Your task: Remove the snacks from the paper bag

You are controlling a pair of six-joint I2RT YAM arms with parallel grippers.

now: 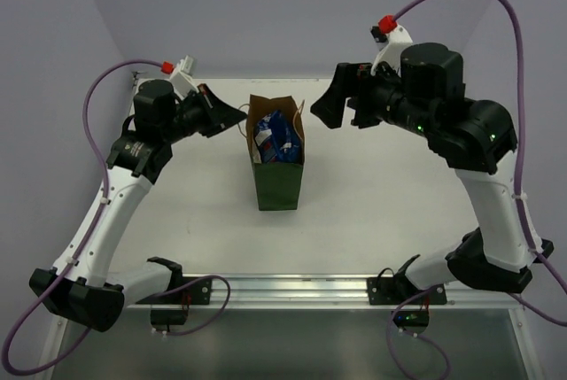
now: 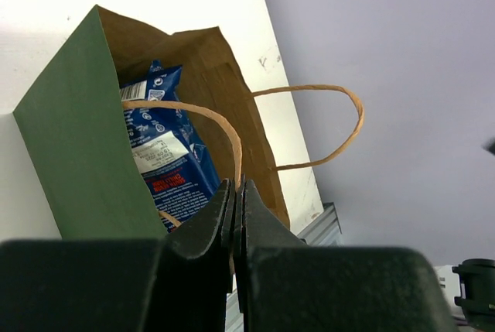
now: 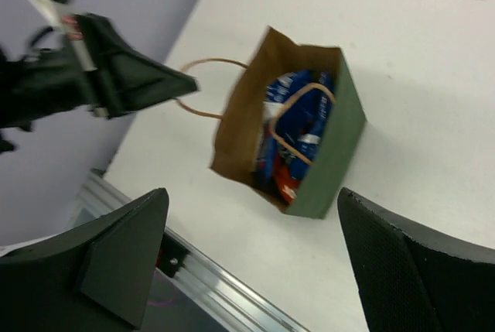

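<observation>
Top external: paper bag (image 1: 276, 187) holding snacks (image 1: 275, 136); left gripper (image 1: 239, 116), 9 o'clock, pinches handle (image 2: 189, 107); right gripper (image 1: 335, 101), 2 o'clock, jaws spread.

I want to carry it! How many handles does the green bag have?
2. One handle loops out of the paper bag's brown side, reaching the left gripper's tip. The other handle lies across the opening, over the blue packet.
</observation>
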